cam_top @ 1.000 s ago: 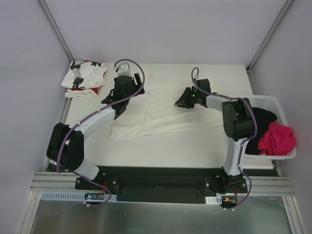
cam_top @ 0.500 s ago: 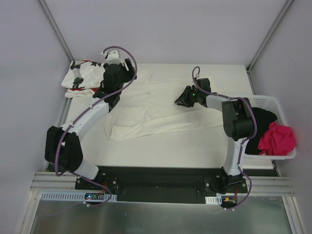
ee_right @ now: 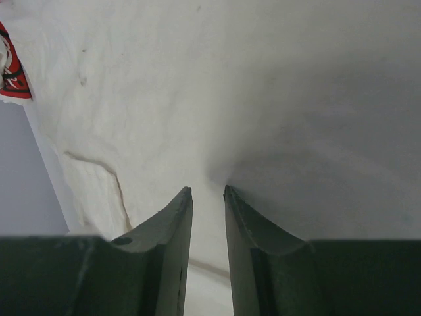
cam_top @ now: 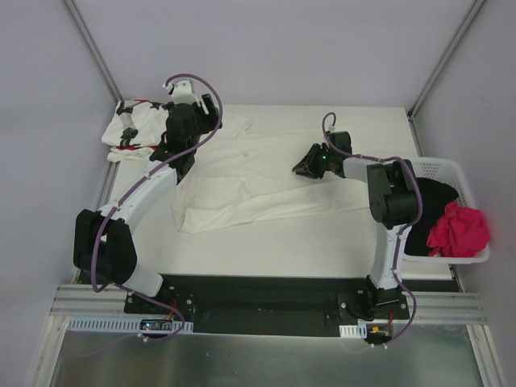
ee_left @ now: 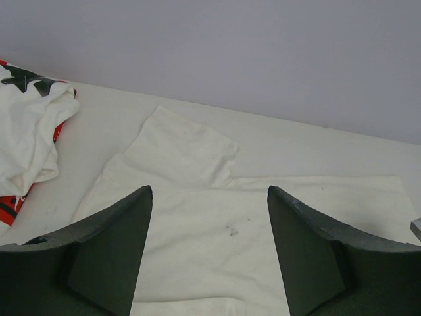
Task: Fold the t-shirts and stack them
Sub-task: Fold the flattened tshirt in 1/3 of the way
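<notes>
Cream-white t-shirt [cam_top: 266, 181] being lined up for its first fold: the left hand [ee_left: 209, 197] is being raised up and away from its body.

At far left, the star-print t-shirt [cam_top: 137, 129] is being left folded on the surface [cam_top: 282, 242]. Just beside it, the left hand, jaws wide and empty, is being carried up and left from over the cream cloth and is being held high, pointing nearly level toward the far wall. The cream-white t-shirt is being kept spread mid-surface. On its right part the right hand [ee_right: 208, 191] is being held narrow, tips at the cloth; whether cloth is being pinched cannot be told.
</notes>
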You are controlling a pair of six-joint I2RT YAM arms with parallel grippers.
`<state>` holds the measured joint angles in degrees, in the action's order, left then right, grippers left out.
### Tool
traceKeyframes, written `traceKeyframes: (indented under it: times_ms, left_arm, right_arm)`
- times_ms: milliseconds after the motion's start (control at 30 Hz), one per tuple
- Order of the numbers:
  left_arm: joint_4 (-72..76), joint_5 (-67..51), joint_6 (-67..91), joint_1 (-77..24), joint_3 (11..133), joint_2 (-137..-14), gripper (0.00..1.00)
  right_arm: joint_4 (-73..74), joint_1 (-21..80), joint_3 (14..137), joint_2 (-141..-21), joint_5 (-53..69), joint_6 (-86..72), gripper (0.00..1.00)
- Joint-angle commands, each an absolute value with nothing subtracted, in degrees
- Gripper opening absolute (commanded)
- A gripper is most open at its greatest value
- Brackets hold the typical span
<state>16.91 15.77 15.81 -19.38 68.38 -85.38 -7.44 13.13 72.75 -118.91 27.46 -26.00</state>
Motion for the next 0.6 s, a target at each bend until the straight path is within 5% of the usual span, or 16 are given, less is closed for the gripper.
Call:
traceKeyframes:
  times_ms: [0, 567]
  left_arm:
    - [19.78, 14.41, 15.38, -18.72, 70.66, -83.85, 0.70]
    - [19.51, 14.41, 13.71, -16.88, 71.46, -83.58, 0.70]
  right_arm:
    - [-10.19, 12.57, 72.60, -119.18, 28.48, -27.33, 0.29]
    - [-10.99, 10.72, 60.65, -111.55, 26.19, -28.13, 0.30]
